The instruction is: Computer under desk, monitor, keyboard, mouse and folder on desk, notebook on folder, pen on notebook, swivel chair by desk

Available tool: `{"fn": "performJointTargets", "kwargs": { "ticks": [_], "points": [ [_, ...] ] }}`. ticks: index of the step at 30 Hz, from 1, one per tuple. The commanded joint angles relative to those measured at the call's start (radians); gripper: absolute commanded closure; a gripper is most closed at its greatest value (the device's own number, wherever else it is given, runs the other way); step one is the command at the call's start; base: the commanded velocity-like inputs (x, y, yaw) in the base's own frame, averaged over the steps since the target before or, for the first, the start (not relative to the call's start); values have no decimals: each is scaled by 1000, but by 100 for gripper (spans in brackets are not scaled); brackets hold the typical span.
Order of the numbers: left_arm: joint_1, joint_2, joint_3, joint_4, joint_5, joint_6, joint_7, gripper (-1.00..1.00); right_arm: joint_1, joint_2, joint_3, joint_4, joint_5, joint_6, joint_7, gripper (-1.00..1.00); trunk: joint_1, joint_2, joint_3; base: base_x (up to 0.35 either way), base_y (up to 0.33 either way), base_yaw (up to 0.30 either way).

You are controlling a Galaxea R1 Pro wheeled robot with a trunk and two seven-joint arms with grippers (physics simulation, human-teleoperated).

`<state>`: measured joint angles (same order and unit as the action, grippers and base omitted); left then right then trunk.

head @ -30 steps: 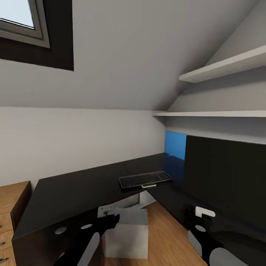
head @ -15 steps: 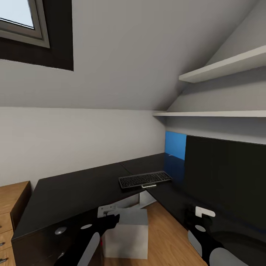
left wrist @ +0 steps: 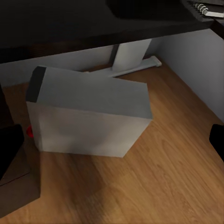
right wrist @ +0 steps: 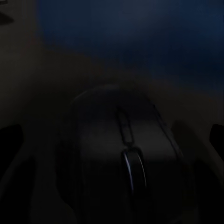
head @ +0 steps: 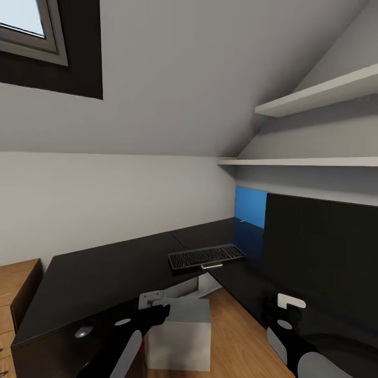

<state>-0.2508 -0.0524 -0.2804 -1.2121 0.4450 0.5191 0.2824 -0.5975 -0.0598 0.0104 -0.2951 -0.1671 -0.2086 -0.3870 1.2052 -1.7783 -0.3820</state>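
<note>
The black desk (head: pixel 105 273) wraps round the corner under the sloped ceiling. On it lies the keyboard (head: pixel 206 256), and the monitor (head: pixel 320 252) stands to its right. The white computer (head: pixel 178 331) stands on the floor in the desk's inner corner, partly under the top. My left gripper (left wrist: pixel 112 144) hangs open above the computer (left wrist: pixel 88 114), its fingers (left wrist: pixel 9 151) wide apart. In the dim right wrist view the dark mouse (right wrist: pixel 121 163) lies between the spread fingers (right wrist: pixel 9 140) of my open right gripper (right wrist: pixel 112 135), low beside the monitor.
A light wooden drawer chest (head: pixel 13 283) stands at the desk's left end. White wall shelves (head: pixel 315 94) hang above the monitor, with a blue back panel (head: pixel 249 206) behind it. A pale desk leg (left wrist: pixel 130 53) rises behind the computer. Wood floor (head: pixel 236 336) lies between the desk's wings.
The whole picture has shifted a little, with the chest and the skylight sliding left, so the camera moved. Both arms and the things on the desk keep their places.
</note>
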Motion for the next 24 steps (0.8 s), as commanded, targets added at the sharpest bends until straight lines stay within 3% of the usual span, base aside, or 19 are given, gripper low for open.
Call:
{"fn": "performJointTargets", "kwargs": {
  "ticks": [1, 24],
  "points": [
    [-1, 0, -2, -1, 11, 2, 9, -100, -1, 0, 1, 1, -9, -6, 0, -100, 0, -1, -1, 7, 0, 0],
    [-1, 0, -1, -1, 9, 2, 9, -100, -1, 0, 1, 2, -11, 5, 1, -100, 0, -1, -1, 1, 0, 0]
  ]
}}
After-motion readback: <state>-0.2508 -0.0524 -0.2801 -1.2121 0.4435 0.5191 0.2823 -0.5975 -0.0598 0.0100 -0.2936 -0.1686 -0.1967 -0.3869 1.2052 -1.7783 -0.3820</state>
